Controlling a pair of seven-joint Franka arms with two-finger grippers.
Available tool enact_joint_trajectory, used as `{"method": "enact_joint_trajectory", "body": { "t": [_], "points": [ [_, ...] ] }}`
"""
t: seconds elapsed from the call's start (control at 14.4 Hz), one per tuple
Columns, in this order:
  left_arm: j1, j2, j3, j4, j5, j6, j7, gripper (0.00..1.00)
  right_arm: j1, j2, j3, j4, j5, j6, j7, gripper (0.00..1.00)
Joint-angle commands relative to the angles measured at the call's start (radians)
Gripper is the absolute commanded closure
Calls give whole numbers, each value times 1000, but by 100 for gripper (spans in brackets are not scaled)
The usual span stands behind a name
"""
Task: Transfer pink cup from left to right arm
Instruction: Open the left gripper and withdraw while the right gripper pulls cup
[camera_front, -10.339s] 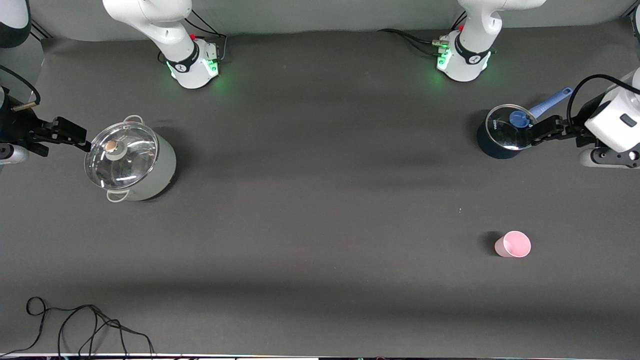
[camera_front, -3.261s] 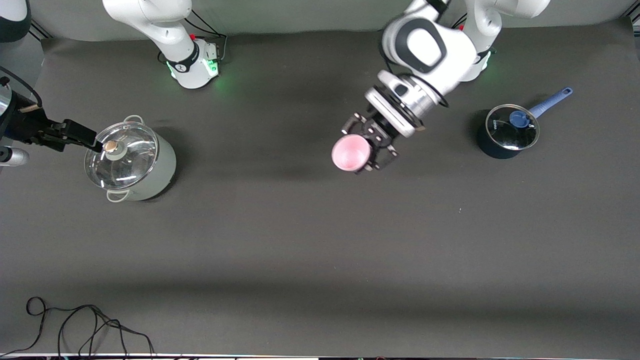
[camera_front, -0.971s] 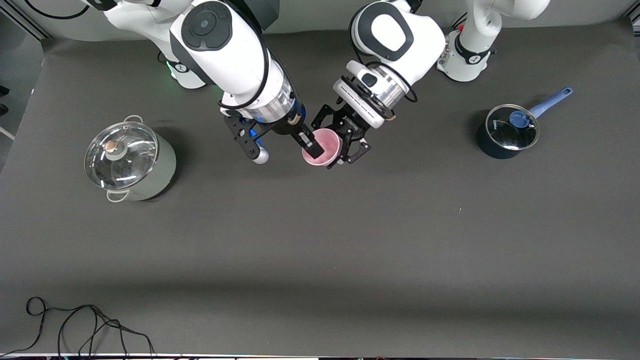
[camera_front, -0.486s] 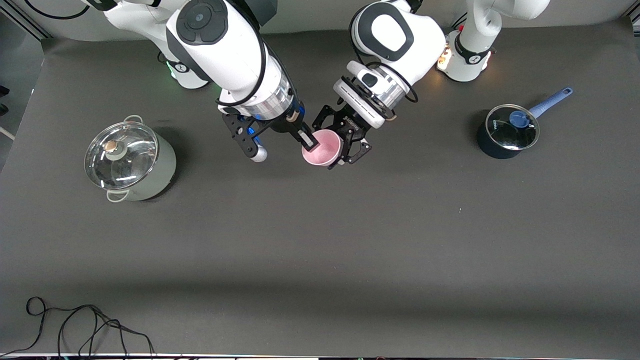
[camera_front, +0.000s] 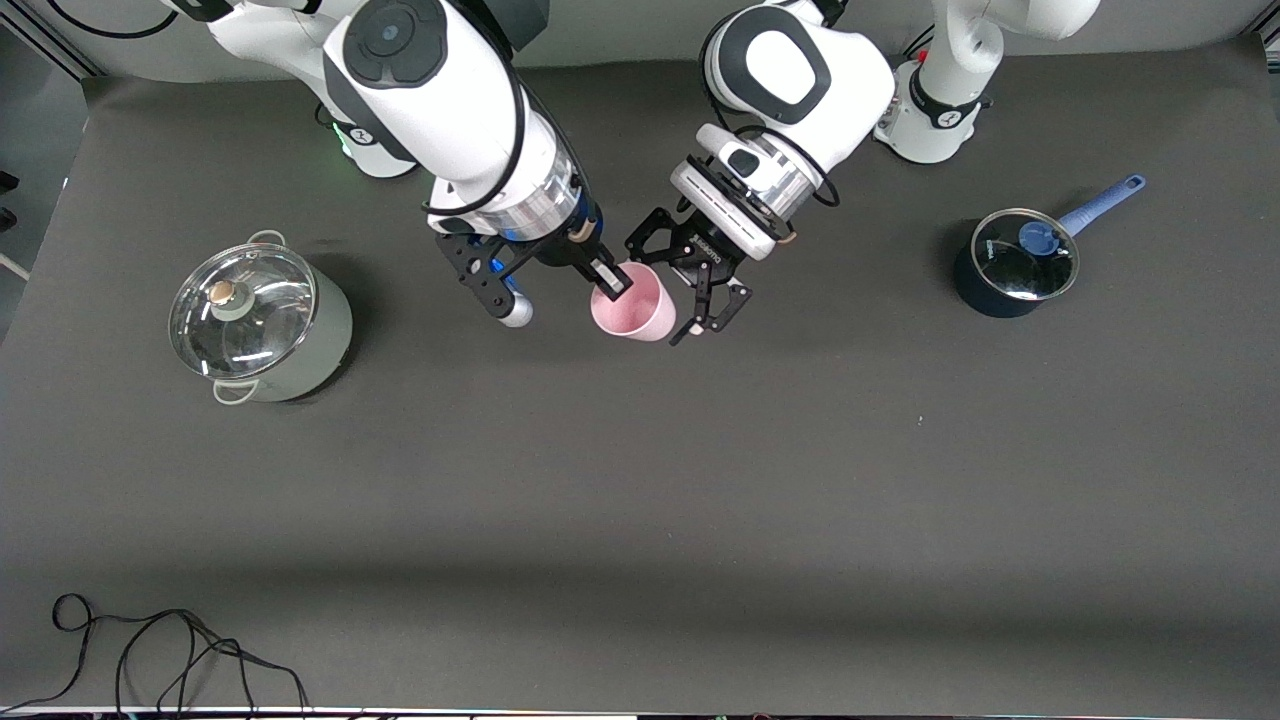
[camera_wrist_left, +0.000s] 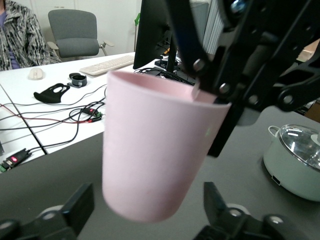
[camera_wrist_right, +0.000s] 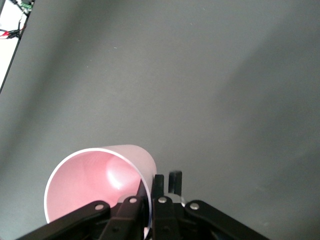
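Over the middle of the table, front view: the small pale-pink plastic tumbler (camera_front: 633, 305) hangs in the air, pinched at its rim by the right gripper (camera_front: 610, 282), the slim black-fingered one on the shiny silver wrist.
Left claw, front view: the skeletal black linkage left gripper (camera_front: 700, 300) sits just beside the cup with its jaws spread wide, holding nothing.
Bystanders, front view: a pale-green pot with a glass lid (camera_front: 259, 325) toward the right arm's end and a dark saucepan with a blue handle (camera_front: 1015, 258) toward the left arm's end, both well apart from the action.
Left wrist view: the cup (camera_wrist_left: 157, 155) hangs tilted between the open finger tips (camera_wrist_left: 218, 199), which look clear of it. Risk imo: pull back crooked and a finger clips the wall.
Right wrist view: the fingers (camera_wrist_right: 150, 200) clamp just one spot of the cup's (camera_wrist_right: 95, 185) rim, one inside, one outside.
Worry: a thin one-sided rim pinch means the cup could swing or slip out on a quick move, and it'd drop onto the dark table (camera_wrist_right: 210, 75).
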Motion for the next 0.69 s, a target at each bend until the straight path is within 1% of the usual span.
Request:
{"method": "enact_joint_trajectory", "body": {
  "t": [0.0,0.28,0.42,0.56,0.62],
  "points": [
    [-4,8,1,12,-14,46,-27,1,-5,-35,-35,16,-17,-52,-97,100],
    [5,54,11,12,-12,85,-30,1,-109,-90,-35,4,-8,-208,-382,100],
    [44,68,11,11,-6,86,-24,1,-165,-108,-35,1,-8,-261,-467,100],
    [82,95,13,18,-3,77,-24,1,-231,-134,-35,-17,-6,-310,-612,100],
    [100,100,11,21,20,72,-22,0,-267,-153,-35,-32,-6,-327,-692,100]
  ]
}}
